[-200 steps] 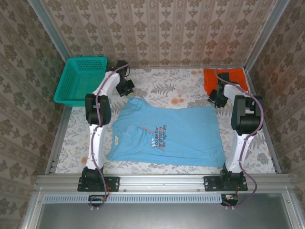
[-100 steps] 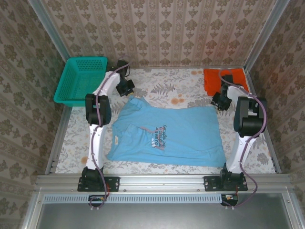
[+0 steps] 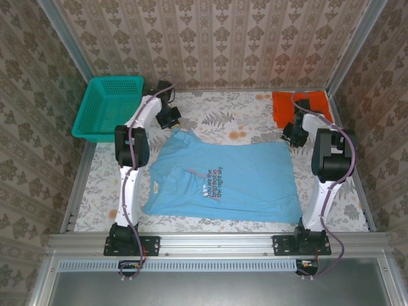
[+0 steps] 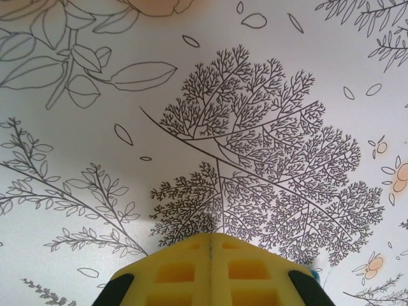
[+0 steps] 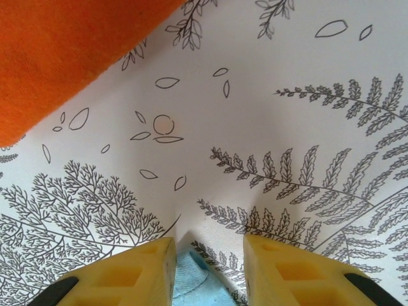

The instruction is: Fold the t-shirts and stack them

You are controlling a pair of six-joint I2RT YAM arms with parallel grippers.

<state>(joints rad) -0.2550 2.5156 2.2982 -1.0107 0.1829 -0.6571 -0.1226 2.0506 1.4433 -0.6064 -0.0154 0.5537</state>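
Inspecting the jaws first: the left gripper (image 4: 211, 239) was fully closed, its yellow pads (image 4: 175, 271) pressed flat together with the light blue t-shirt's far left corner between them, poised over the bare patterned table (image 4: 95, 83). From above, the left gripper (image 3: 170, 120) sat at the far left corner of the light blue t-shirt (image 3: 242, 178).

The right gripper (image 5: 209, 245) stood partly open, with a clear gap between its pads (image 5: 280, 268). A corner of the light blue t-shirt (image 5: 194, 280) lay in that gap against the left-hand pad, short of the other pad, so it was not pinched. In the overhead view the right gripper (image 3: 292, 136) was at the shirt's far right corner.

Compared with one second earlier, the right arm's elbow had shifted slightly outward, toward the right edge of the table, and the jaws had narrowed a little. The left arm and both garments had not moved.

The light blue t-shirt lay flat at mid-table, its long axis running left to right, with the neck toward the left arm and the hem toward the right. The orange-red t-shirt (image 3: 284, 105) lay folded in the far right corner, its edge (image 5: 57, 57) near the right gripper. A teal basket (image 3: 108, 105) stood at far left.
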